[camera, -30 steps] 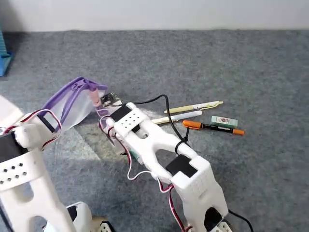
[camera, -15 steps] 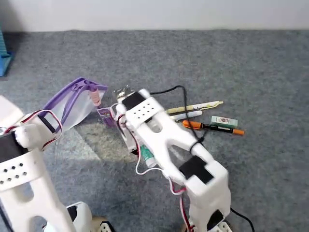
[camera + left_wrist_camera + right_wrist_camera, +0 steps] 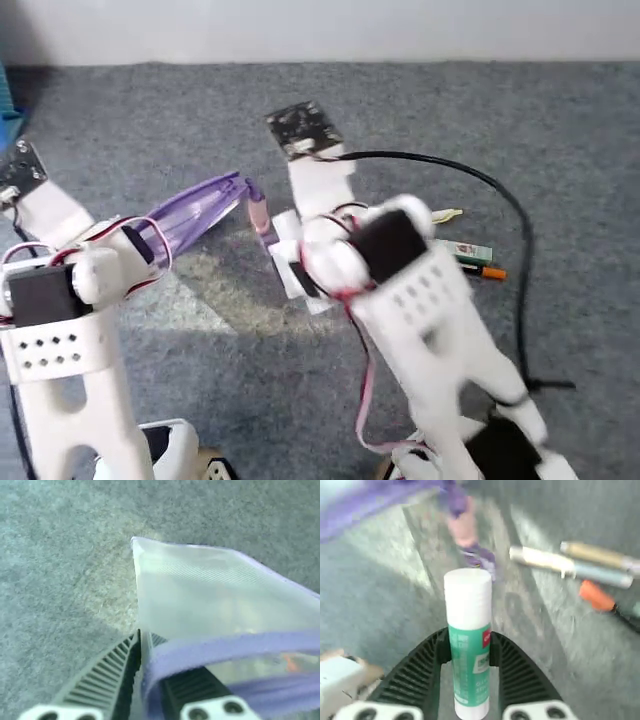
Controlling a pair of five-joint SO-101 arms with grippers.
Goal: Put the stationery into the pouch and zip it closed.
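1 pouch (image 3: 210, 590), 1 glue stick (image 3: 468, 630), 3 pens (image 3: 545, 560), 1 eraser (image 3: 466, 251)

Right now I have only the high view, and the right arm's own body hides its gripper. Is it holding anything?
Observer: Yes. The right wrist view shows the right gripper shut on a glue stick, with the stick's white cap pointing away from the wrist.
Operator: And the left gripper, does it have the pouch? I can't see its fingers from here.
Observer: It does. In the left wrist view the left gripper is clamped on the pouch at its purple zipper edge.
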